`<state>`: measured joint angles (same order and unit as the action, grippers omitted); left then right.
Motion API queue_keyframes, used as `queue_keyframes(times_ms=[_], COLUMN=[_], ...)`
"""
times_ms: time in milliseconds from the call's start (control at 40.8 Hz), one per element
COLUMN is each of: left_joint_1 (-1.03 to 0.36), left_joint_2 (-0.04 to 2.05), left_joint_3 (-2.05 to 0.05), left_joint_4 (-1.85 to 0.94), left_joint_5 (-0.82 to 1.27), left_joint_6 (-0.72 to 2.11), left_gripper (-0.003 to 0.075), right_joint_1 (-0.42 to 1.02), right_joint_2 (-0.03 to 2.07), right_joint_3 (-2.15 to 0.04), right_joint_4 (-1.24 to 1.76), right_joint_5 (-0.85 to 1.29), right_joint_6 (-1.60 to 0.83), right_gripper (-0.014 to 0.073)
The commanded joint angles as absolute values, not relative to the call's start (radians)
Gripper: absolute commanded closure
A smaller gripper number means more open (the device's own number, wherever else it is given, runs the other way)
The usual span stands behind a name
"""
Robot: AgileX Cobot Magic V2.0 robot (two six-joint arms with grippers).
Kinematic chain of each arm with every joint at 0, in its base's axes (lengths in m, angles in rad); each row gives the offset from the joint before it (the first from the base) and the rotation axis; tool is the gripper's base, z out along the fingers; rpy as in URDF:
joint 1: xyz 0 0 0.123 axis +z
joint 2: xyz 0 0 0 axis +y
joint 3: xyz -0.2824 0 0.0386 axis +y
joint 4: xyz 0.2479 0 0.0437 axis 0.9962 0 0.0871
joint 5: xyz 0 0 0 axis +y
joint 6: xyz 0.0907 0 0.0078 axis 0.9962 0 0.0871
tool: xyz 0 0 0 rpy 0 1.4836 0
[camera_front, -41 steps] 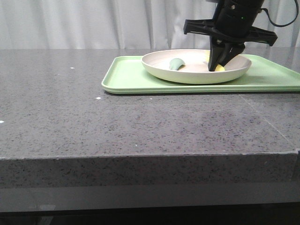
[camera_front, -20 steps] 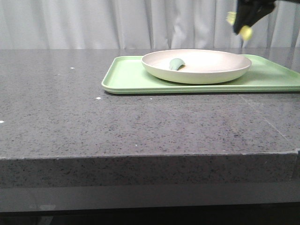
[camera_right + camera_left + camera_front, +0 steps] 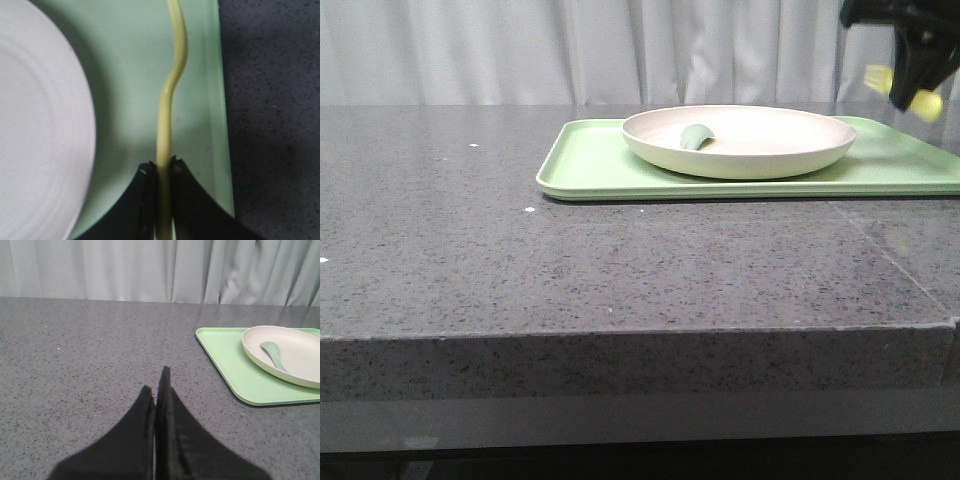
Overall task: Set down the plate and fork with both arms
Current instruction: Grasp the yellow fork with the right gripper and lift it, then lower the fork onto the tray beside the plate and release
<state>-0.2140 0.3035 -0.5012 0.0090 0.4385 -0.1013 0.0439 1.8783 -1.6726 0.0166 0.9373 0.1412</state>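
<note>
The cream plate (image 3: 740, 140) rests on the light green tray (image 3: 590, 165), with a green-grey spoon-like piece (image 3: 697, 136) lying in it. My right gripper (image 3: 910, 85) hangs in the air at the upper right, above the tray's right end, shut on the pale yellow fork (image 3: 905, 95). From the right wrist, the fork (image 3: 170, 105) runs out from between the fingers of the right gripper (image 3: 163, 167), above the tray (image 3: 135, 75) beside the plate (image 3: 40, 120). My left gripper (image 3: 156, 385) is shut and empty over bare table, well short of the tray (image 3: 225, 360) and plate (image 3: 260, 355).
The dark speckled stone table (image 3: 620, 270) stretches from the tray to its front edge. A white curtain (image 3: 570, 50) closes the back.
My right gripper has lifted the fork out of the plate and carried it up and to the right, past the plate's rim. The plate, tray and spoon-like piece have not moved.
</note>
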Motion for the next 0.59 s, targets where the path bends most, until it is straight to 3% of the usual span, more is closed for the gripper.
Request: queue_keyframes(times_ms=[0,416,563], left_joint_1=[-0.211,-0.211,-0.211], left_joint_2=[0.313,0.313,0.313], left_joint_3=[-0.529,-0.529,-0.529], left_joint_4=[0.009,0.009,0.009], left_joint_5=[0.355,0.355,0.355], left_joint_6=[-0.105,-0.105,-0.105], left_gripper=[0.0738,0.0738,0.0738], right_joint_1=[0.037,0.036,0.036], right_joint_2=[1.863,1.896,1.896], right_joint_3=[-1.708,-1.708,-1.708], right_joint_4=[0.009,0.006,0.006], right_joint_5=[0.907,0.909,0.910], right_joint_6=[0.122,0.122,0.122], right_gripper=[0.0539,0.0533,0.0428])
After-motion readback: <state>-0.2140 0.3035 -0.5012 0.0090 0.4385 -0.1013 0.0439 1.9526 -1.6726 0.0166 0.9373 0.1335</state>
